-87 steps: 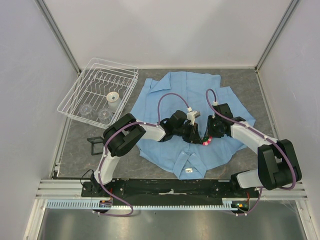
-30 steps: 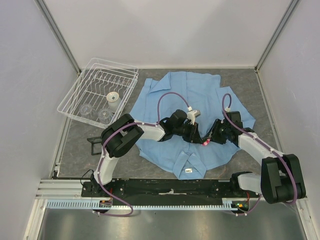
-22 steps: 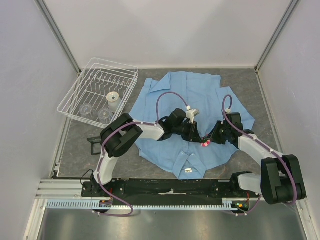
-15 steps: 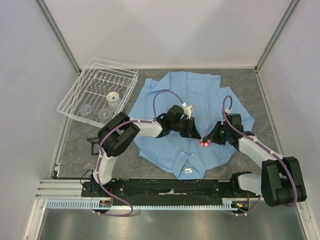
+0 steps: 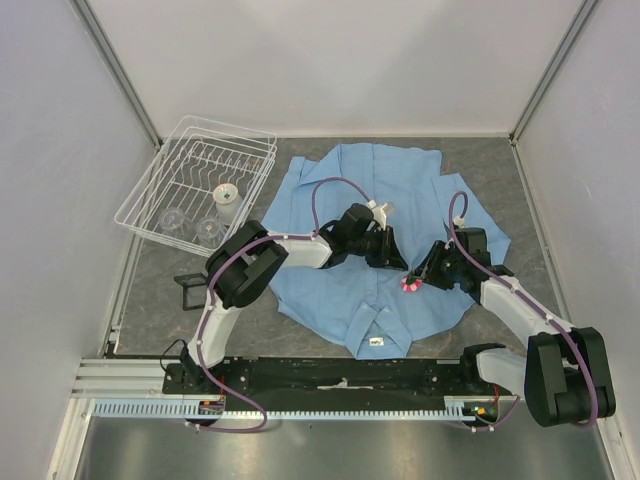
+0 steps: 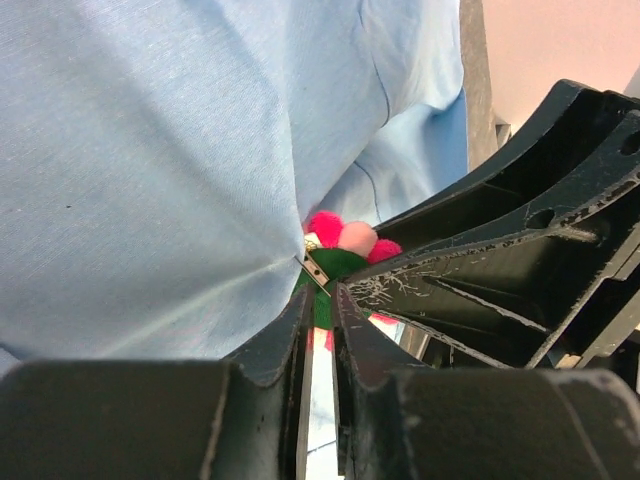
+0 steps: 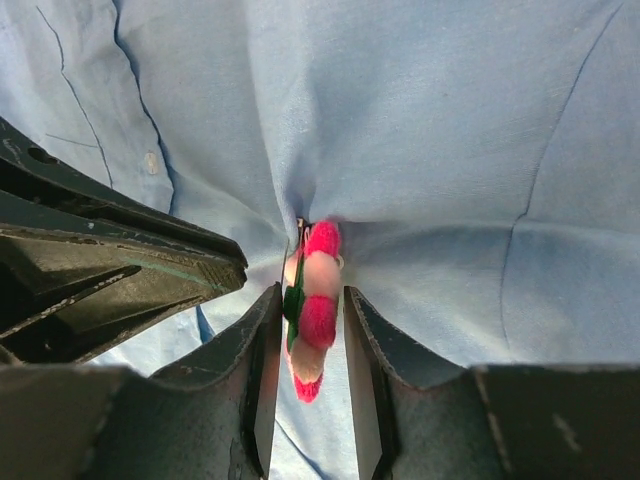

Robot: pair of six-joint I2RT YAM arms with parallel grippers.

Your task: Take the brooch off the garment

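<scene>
The brooch (image 7: 318, 318) is edge-on between the right pincer's part-open fingers, the garment (image 7: 430, 130) puckered just beyond it; the closed left pincer (image 6: 321, 293) is held beside the brooch.

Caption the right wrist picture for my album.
The right gripper straddles the pink brooch edge-on, blue shirt puckering behind it.

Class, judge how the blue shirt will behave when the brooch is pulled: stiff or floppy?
Probably floppy: the shirt puckers toward the brooch. Likely light too; it may lift with the pull, since its folds lie soft and thin.
</scene>
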